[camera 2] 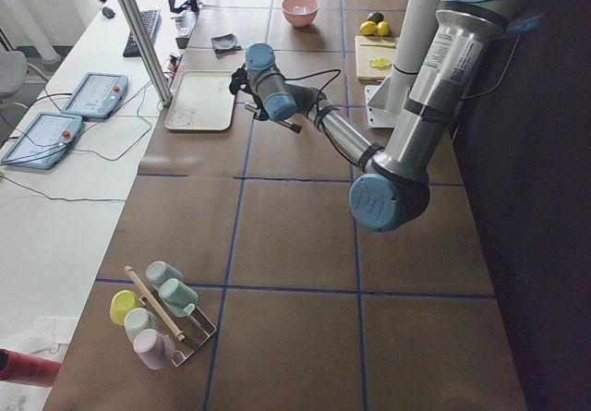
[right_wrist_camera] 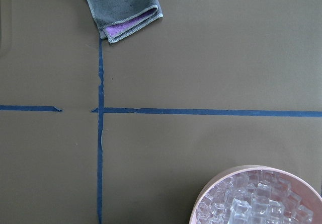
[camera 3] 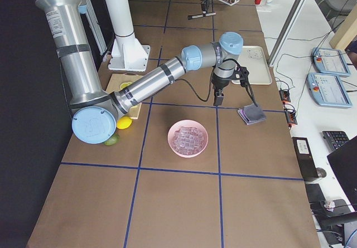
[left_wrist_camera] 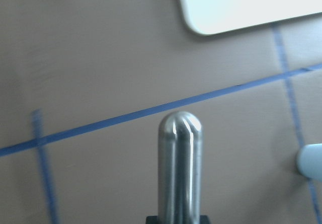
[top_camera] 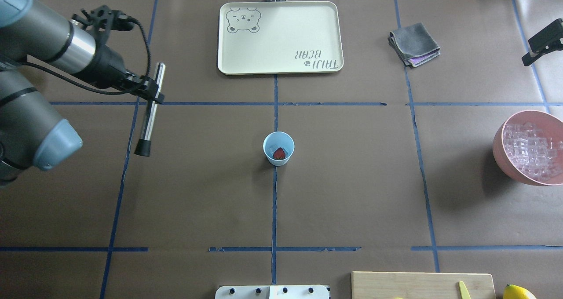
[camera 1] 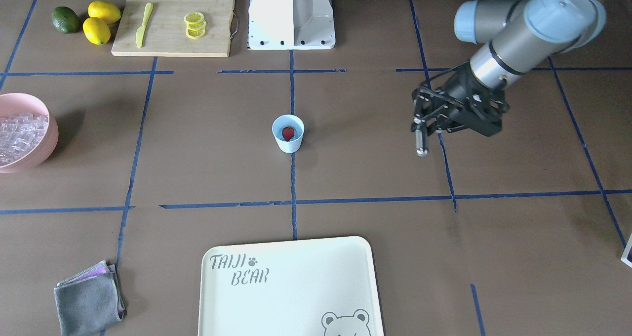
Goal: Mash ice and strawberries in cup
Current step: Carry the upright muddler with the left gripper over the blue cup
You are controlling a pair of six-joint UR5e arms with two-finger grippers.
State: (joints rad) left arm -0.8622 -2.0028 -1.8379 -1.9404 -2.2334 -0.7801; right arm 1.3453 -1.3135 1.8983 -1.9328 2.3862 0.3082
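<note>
The light-blue cup point(camera 1: 288, 142) point(top_camera: 278, 143) stands upright at the table's centre, with one red strawberry point(camera 1: 288, 133) point(top_camera: 279, 153) inside. The ice point(camera 1: 19, 133) point(top_camera: 530, 149) point(right_wrist_camera: 251, 201) lies piled in the pink bowl point(camera 1: 47, 143) point(top_camera: 499, 147). My left gripper point(camera 1: 423, 127) point(top_camera: 151, 94) is shut on a silver metal muddler point(camera 1: 420, 143) point(top_camera: 147, 123) point(left_wrist_camera: 179, 163) and holds it above the table, well to the cup's side. My right gripper point(camera 3: 218, 95) hangs high between the bowl and the cloth. It is open.
A cream tray point(camera 1: 291, 286) point(top_camera: 281, 35) lies on the operators' side. A grey cloth point(camera 1: 89, 301) point(top_camera: 413, 44) point(right_wrist_camera: 123, 7) lies folded near it. A cutting board point(camera 1: 173, 44) carries a knife and lemon slices, with lemons point(camera 1: 101, 22) and a lime point(camera 1: 65, 20) beside it. The robot's base point(camera 1: 291, 15) stands behind the cup.
</note>
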